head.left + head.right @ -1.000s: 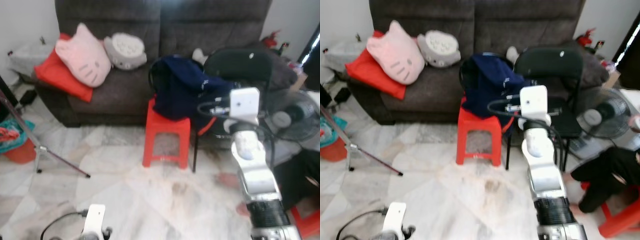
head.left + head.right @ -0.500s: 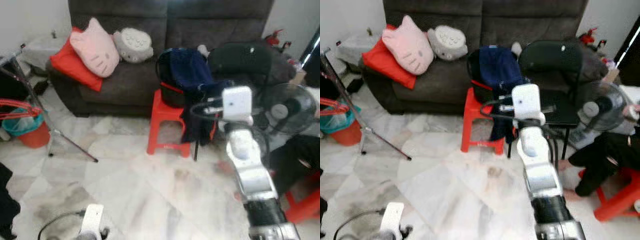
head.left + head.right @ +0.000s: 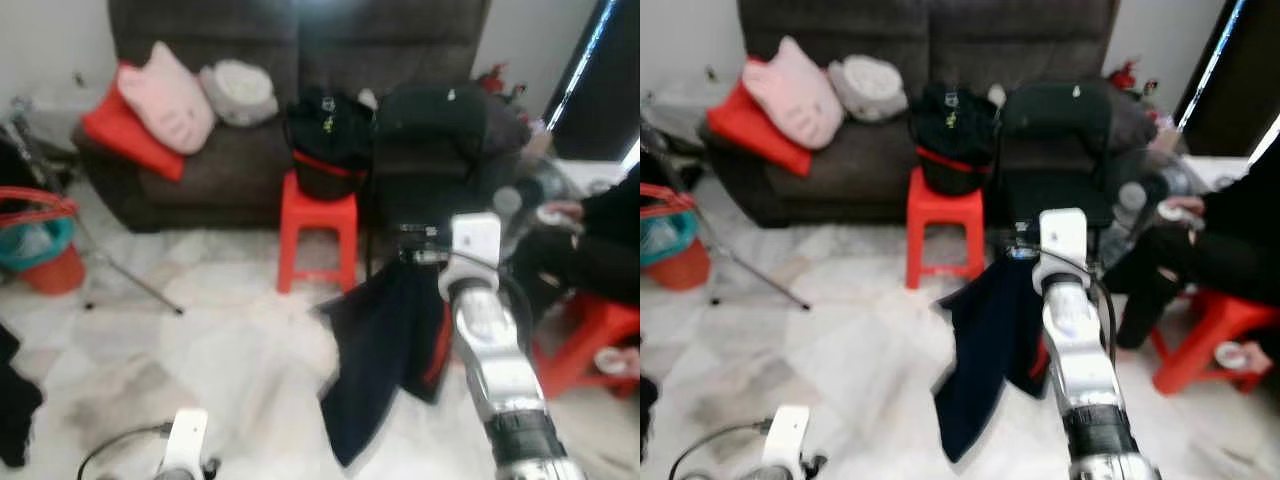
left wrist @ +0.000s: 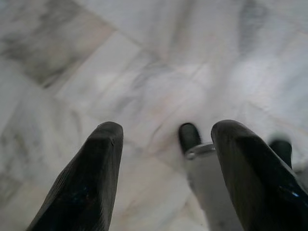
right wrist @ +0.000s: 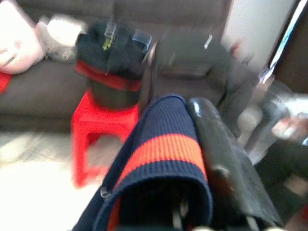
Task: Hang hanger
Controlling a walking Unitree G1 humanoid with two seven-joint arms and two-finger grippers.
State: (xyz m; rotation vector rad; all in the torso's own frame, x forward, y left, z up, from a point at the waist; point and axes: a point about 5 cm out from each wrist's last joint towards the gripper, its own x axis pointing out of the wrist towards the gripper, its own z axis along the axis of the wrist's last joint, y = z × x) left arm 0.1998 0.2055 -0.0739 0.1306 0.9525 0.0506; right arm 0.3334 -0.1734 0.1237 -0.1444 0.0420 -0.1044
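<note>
The left claw (image 4: 163, 178) is held low over the marble floor (image 4: 144, 62), its two black fingers (image 4: 86, 187) spread apart with nothing between them; its white wrist shows at the near left edge of the head views. The right arm (image 3: 490, 350) is stretched forward on the right, and a dark navy garment (image 3: 385, 350) with an orange band hangs from its far end, draping down toward the floor. In the right wrist view the ribbed navy cloth with the orange stripe (image 5: 163, 149) is seen folded over the right claw (image 5: 192, 211), lying against one black finger (image 5: 226, 159); the claw appears pressed onto the cloth, though the second finger is covered. A small clear hook-like piece shows at the cloth's edge, but a hanger cannot be made out with certainty in the blur. Farther off, a red stool (image 3: 318, 235) stands before a dark grey sofa (image 3: 230, 170), and a black basket (image 3: 328, 145) with a red rim rests on the stool. To the right of the stool a black chair (image 3: 430, 125) is seen. On the left part of the sofa a pink cat-faced cushion (image 3: 165, 95), a red cushion (image 3: 115, 140) and a grey cushion (image 3: 238, 90) are laid. At the far left a red basket (image 3: 40, 240) stands on the floor. On the right a person in dark clothes (image 3: 590, 240) is seated on another red stool (image 3: 585, 335).
</note>
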